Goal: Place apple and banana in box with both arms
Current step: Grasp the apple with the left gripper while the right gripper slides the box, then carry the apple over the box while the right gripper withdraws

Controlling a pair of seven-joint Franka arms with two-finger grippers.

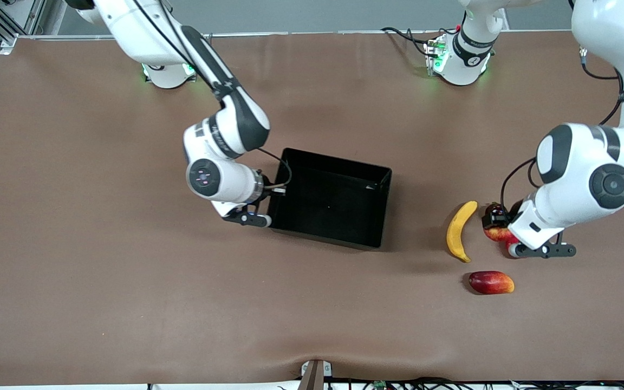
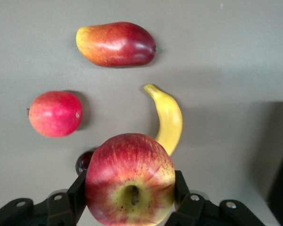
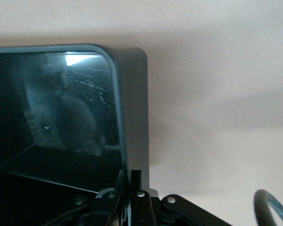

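Glossy black, the box (image 1: 331, 197) sits near the middle of the table (image 1: 101, 271), and your right gripper (image 3: 130, 190) is pinched shut on the rim of the wall at the right arm's end of it, so treat that arm as the anchor and keep it steady. Your left gripper (image 2: 130, 197) is at the left arm's end of the table, toward the front-camera edge, with its fingers (image 2: 78, 190) clamped either side of the apple (image 2: 130, 179); the wrist view shows the pale stem end facing the camera and the fruit sitting squarely between the pads. The banana (image 1: 460, 231) lies on the table just beside that gripper, on the box's side of it, untouched, with a mango (image 1: 491, 282) nearer the front camera and a plain red fruit (image 2: 55, 113) close by. Judging from this, the step in hand is carrying the apple to the box. The apple is already lifted clear of the banana, so travel over it toward the box's open interior. Come in above the wall at the left arm's end, lower well inside, and let go only when the apple is close to the floor, since a round fruit will likely roll or bounce.
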